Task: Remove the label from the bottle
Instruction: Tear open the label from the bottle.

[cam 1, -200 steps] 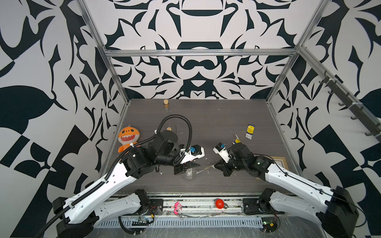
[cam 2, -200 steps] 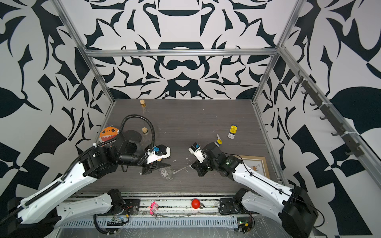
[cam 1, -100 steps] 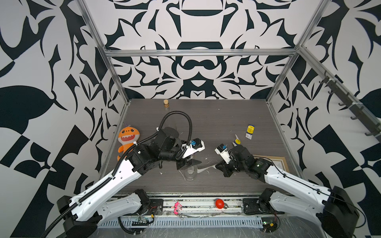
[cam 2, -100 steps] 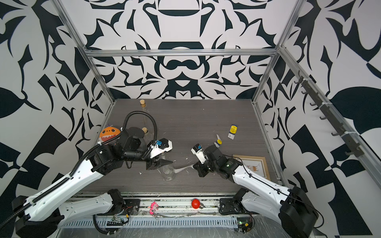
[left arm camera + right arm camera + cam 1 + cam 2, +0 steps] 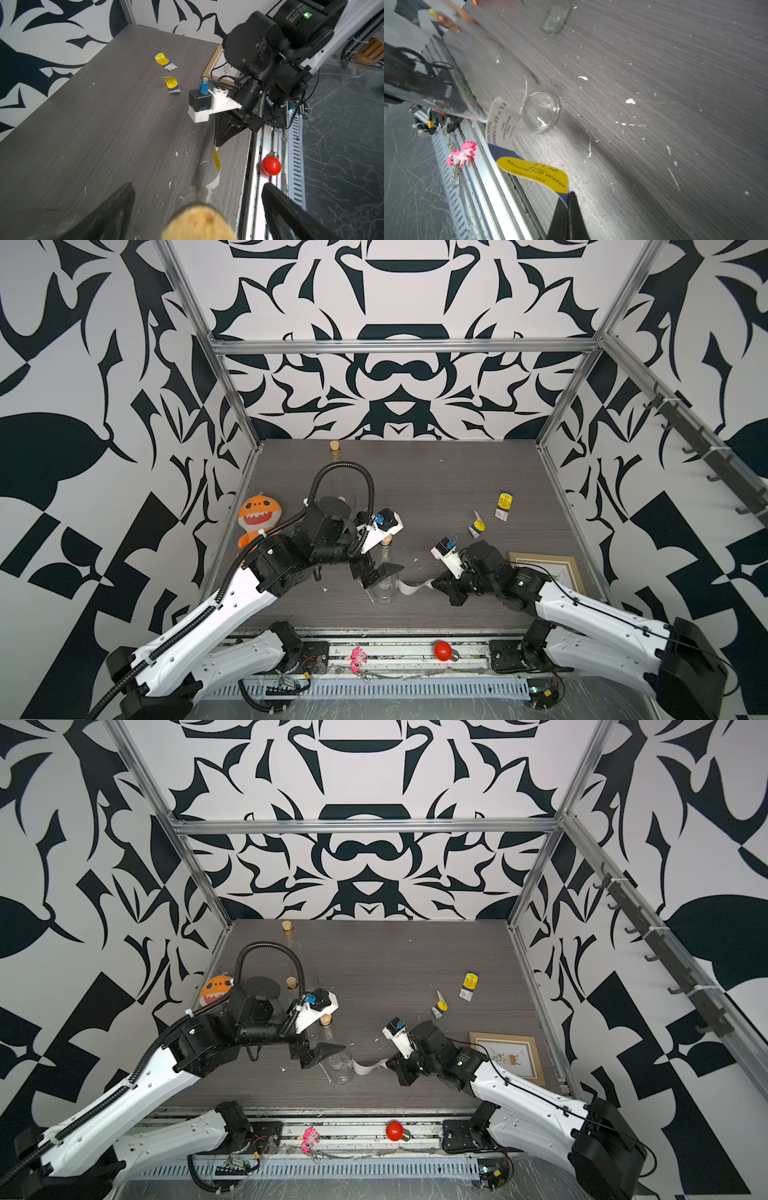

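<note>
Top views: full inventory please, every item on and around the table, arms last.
bottle: 1, clear glass with cork, standing front-centre of the table.
label: 1, white and yellow strip, stretched from bottle to right gripper.
spare bottles: 2, clear, corked, one at the back edge, one mid-table, left of centre.
loose labels: 2, yellow and blue, right of centre.
plush toy: 1, orange, left edge.
picture frame: 1, wooden, front right.
bulb: 1, red, front rail.
pony keychain: 1, pink, front rail.
left gripper: 1, black, fingers apart beside the bottle's neck.
right gripper: 1, black, fingers shut on the label.
</note>
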